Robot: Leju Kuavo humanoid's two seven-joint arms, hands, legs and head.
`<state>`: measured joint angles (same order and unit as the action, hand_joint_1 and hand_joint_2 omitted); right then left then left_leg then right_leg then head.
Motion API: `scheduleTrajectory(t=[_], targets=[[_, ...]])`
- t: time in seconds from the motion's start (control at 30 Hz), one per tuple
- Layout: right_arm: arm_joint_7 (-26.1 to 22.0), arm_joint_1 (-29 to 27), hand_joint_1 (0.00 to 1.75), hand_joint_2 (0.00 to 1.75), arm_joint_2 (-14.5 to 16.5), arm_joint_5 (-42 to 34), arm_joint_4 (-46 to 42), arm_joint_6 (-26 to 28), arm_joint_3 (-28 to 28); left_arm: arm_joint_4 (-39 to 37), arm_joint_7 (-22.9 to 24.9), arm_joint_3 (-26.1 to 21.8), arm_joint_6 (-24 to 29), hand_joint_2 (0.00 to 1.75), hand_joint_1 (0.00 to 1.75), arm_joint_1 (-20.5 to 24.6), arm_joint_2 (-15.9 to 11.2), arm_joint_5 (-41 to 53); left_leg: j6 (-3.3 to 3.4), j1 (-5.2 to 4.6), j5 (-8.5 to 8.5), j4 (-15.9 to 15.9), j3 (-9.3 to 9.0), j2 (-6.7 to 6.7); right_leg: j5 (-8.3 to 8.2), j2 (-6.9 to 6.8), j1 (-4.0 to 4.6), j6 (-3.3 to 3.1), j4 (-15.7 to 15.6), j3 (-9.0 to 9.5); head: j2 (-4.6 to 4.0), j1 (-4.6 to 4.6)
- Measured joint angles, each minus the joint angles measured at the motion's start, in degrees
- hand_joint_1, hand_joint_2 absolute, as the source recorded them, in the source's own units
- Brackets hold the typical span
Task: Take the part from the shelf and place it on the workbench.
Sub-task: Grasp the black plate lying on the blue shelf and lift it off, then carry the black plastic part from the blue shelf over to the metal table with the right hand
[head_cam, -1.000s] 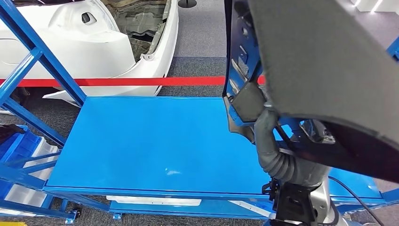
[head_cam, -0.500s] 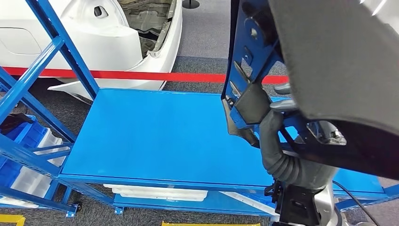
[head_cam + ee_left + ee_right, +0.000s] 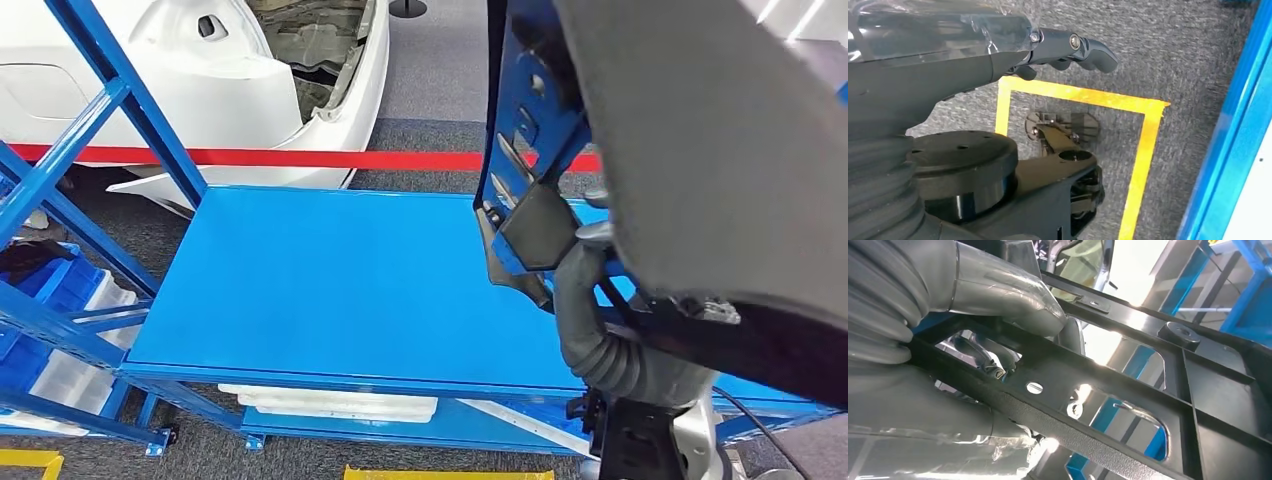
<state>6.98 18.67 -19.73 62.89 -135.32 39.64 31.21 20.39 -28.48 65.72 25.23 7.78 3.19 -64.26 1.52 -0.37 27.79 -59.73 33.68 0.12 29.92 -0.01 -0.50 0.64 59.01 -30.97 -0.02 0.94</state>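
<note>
One right robot hand [image 3: 585, 262] gripping the part [image 3: 700, 150], scarcely shifted over the workbench [image 3: 330, 290].

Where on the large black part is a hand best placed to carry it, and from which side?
On a bar of the open frame on the black part, as the right hand does now: fingers pass through a cut-out and wrap a rib, coming from the ribbed back. The felt-like grey face is broad and smooth, with no edge to hook. The left hand holds nothing.
</note>
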Motion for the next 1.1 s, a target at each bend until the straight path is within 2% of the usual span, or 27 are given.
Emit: scheduleTrajectory(t=[0.1,0.13,0.17,0.23,0.27,0.3,0.37,0.4,0.43,0.47,0.53,0.57,0.6,0.63,0.67,0.73,0.77,0.8,0.87,0.9,0.93,0.97,1.03,1.07,1.1], targets=[[-0.81,-0.14,1.75,1.75,0.09,-0.64,0.0,-0.01,-0.01,-0.01,0.0,0.0,0.03,1.75,0.0,-0.02,0.04,-0.04,-0.79,0.03,-0.34,0.09,0.24,0.0,-0.6,-0.03,-0.16,-0.63,-0.36,-0.27,0.0,0.06],[-1.37,-0.24,1.75,1.75,0.3,-1.05,0.0,-0.01,-0.06,-0.02,0.0,0.0,0.05,1.75,0.0,-0.03,0.04,-0.07,-1.21,0.07,1.03,-1.48,0.82,-0.06,-1.04,-0.15,-0.38,-0.99,-0.68,-0.45,0.0,-0.16],[-2.42,-0.62,1.75,1.75,0.72,-1.89,0.0,0.0,-0.21,-0.02,0.0,0.0,0.07,1.75,0.0,-0.07,0.04,-0.15,-1.78,0.24,3.62,-5.67,2.26,-0.12,-1.62,-0.33,-0.64,-1.27,-0.98,-0.86,0.0,-0.44],[-6.13,-2.38,1.75,1.75,2.47,-4.66,0.0,0.01,-1.01,-0.04,0.0,0.0,0.1,1.75,0.0,-0.12,0.04,-0.39,-2.96,1.18,5.44,-5.34,-0.03,-0.35,-2.7,-0.54,-1.02,-0.92,-0.56,-2.33,0.0,-1.16],[-7.81,-3.28,1.75,1.75,3.3,-5.79,0.01,0.01,-1.44,-0.05,0.0,0.0,0.09,1.75,0.0,-0.13,0.04,-0.5,-3.13,1.48,4.94,-3.57,-1.61,-0.46,-3.1,-0.55,-1.06,-0.41,-0.2,-2.98,0.0,-1.22],[-8.99,-3.94,1.75,1.75,3.98,-6.46,0.01,0.02,-1.82,-0.07,0.0,0.0,0.08,1.75,0.0,-0.14,0.04,-0.55,-2.99,1.61,3.24,0.72,-4.0,-0.58,-3.39,-0.5,-1.12,0.17,0.08,-3.4,0.0,-1.22],[-9.67,-4.4,1.75,1.75,4.52,-6.5,0.02,0.03,-2.26,-0.08,0.0,0.0,0.04,1.75,0.0,-0.19,0.04,-0.54,-2.01,1.44,2.91,0.78,-3.52,-0.62,-3.83,-0.45,-1.17,1.04,0.01,-3.66,0.0,-1.07],[-9.89,-4.6,1.75,1.75,4.71,-6.5,0.02,0.03,-2.48,-0.09,0.01,0.0,0.02,1.75,0.0,-0.16,0.04,-0.52,-1.43,1.46,2.57,0.85,-3.27,-0.52,-3.49,-0.43,-1.27,1.36,0.27,-3.87,0.0,-1.01],[-10.02,-4.76,1.75,1.75,4.9,-6.5,0.02,0.04,-2.68,-0.1,0.02,0.0,-0.01,1.75,0.0,-0.09,0.04,-0.5,-0.82,1.47,2.16,0.99,-2.92,-0.4,-2.3,-0.4,-1.34,1.57,1.42,-4.38,0.0,-0.84],[-10.09,-4.88,1.75,1.75,5.05,-6.49,0.02,0.04,-2.86,-0.1,0.03,0.0,-0.03,1.75,0.0,-0.02,0.04,-0.47,-0.28,1.47,1.76,1.14,-2.5,-0.24,-0.32,-0.37,-1.35,1.68,3.7,-5.26,0.0,-0.56],[-10.14,-5.16,1.75,1.75,5.37,-6.44,0.02,0.05,-3.22,-0.11,0.06,0.0,-0.1,1.75,0.0,0.04,0.04,-0.44,0.35,1.13,1.11,1.07,-1.56,-0.03,4.61,-0.31,-1.28,1.7,11.14,-7.71,0.0,0.16],[-10.16,-5.33,1.75,1.75,5.48,-6.43,0.03,0.05,-3.4,-0.11,0.07,0.0,-0.15,1.75,0.0,0.03,0.04,-0.44,0.5,0.9,0.84,0.98,-1.12,0.03,6.11,-0.3,-1.22,1.66,14.36,-8.55,0.0,0.43],[-10.17,-5.49,1.75,1.75,5.57,-6.41,0.03,0.05,-3.56,-0.11,0.08,0.0,-0.18,1.75,0.0,0.02,0.04,-0.44,0.59,0.67,0.61,0.87,-0.72,0.06,6.53,-0.3,-1.12,1.52,15.93,-8.55,0.0,0.64],[-10.17,-5.6,1.75,1.75,5.64,-6.4,0.04,0.05,-3.68,-0.11,0.09,0.0,-0.21,1.75,0.0,0.02,0.04,-0.44,0.61,0.47,0.43,0.75,-0.39,0.06,5.83,-0.29,-0.97,1.24,15.2,-7.45,0.0,0.81],[-10.17,-5.66,1.75,1.75,5.73,-6.4,0.04,0.05,-3.76,-0.11,0.09,0.0,-0.21,1.75,0.0,0.03,0.05,-0.44,0.62,0.31,0.3,0.63,-0.15,0.05,4.35,-0.29,-0.75,0.82,12.25,-5.29,0.0,0.99],[-10.17,-5.68,1.75,1.75,5.9,-6.39,0.04,0.05,-3.86,-0.12,0.09,0.0,-0.27,1.75,0.0,0.06,0.13,-0.43,0.47,0.06,0.05,0.46,0.14,0.03,1.96,-0.23,-0.17,-0.23,3.95,-0.18,0.0,1.31],[-10.17,-5.68,1.75,1.75,5.99,-6.38,0.03,0.05,-3.9,-0.13,0.09,0.0,-0.33,1.75,0.0,0.09,0.17,-0.41,0.25,0.01,-0.16,0.42,0.25,0.03,1.37,-0.19,0.11,-0.54,0.94,1.46,0.0,1.37],[-10.17,-5.67,1.75,1.75,6.06,-6.34,0.03,0.05,-3.92,-0.13,0.09,0.0,-0.44,1.75,0.0,0.11,0.22,-0.37,-0.06,0.04,-0.41,0.44,0.35,0.04,1.26,-0.15,0.35,-0.72,-0.66,2.18,0.0,1.4],[-10.08,-5.66,1.75,1.75,6.16,-6.13,0.04,0.05,-3.96,-0.14,0.12,0.0,-0.7,1.75,0.0,0.15,0.25,-0.25,-0.77,0.11,-0.96,0.56,0.51,0.03,0.72,-0.13,0.49,-0.9,-1.38,2.1,0.0,1.45],[-9.96,-5.63,1.75,1.75,6.22,-5.95,0.05,0.05,-3.96,-0.15,0.15,0.0,-0.8,1.75,0.0,0.15,0.25,-0.19,-1.11,0.13,-0.75,0.32,0.6,-0.03,0.3,-0.26,0.37,-1.12,-1.71,2.01,0.0,1.49],[-9.77,-5.59,1.75,1.75,6.29,-5.73,0.06,0.05,-3.96,-0.17,0.18,0.0,-0.85,1.75,0.0,0.16,0.25,-0.15,-1.45,0.12,0.17,-0.56,0.95,-0.1,-0.16,-0.39,0.18,-1.45,-2.04,1.82,0.0,1.37],[-9.57,-5.56,1.75,1.75,6.38,-5.54,0.08,0.05,-3.96,-0.2,0.2,0.0,-0.86,1.75,0.0,0.16,0.24,-0.14,-1.77,0.14,1.88,-2.45,1.64,-0.16,-0.65,-0.53,-0.03,-1.76,-2.33,1.53,0.0,1.13],[-9.23,-5.58,1.75,1.75,6.54,-5.32,0.12,0.05,-3.96,-0.3,0.22,0.0,-0.86,1.75,0.0,0.13,0.24,-0.18,-2.37,0.43,6.63,-9.11,3.97,-0.19,-1.3,-0.69,-0.14,-2.13,-2.3,0.58,0.0,0.61],[-9.13,-5.64,1.75,1.75,6.59,-5.29,0.14,0.05,-3.96,-0.34,0.22,0.0,-0.86,1.75,0.0,0.11,0.24,-0.21,-2.64,0.61,8.33,-12.55,5.0,-0.19,-1.58,-0.73,-0.17,-2.14,-2.16,0.02,0.0,0.44],[-9.07,-5.71,1.75,1.75,6.63,-5.31,0.16,0.05,-3.96,-0.38,0.22,0.0,-0.86,1.75,0.0,0.08,0.24,-0.22,-2.86,0.79,9.0,-14.72,5.37,-0.18,-1.83,-0.76,-0.21,-2.09,-1.97,-0.52,0.0,0.38]])
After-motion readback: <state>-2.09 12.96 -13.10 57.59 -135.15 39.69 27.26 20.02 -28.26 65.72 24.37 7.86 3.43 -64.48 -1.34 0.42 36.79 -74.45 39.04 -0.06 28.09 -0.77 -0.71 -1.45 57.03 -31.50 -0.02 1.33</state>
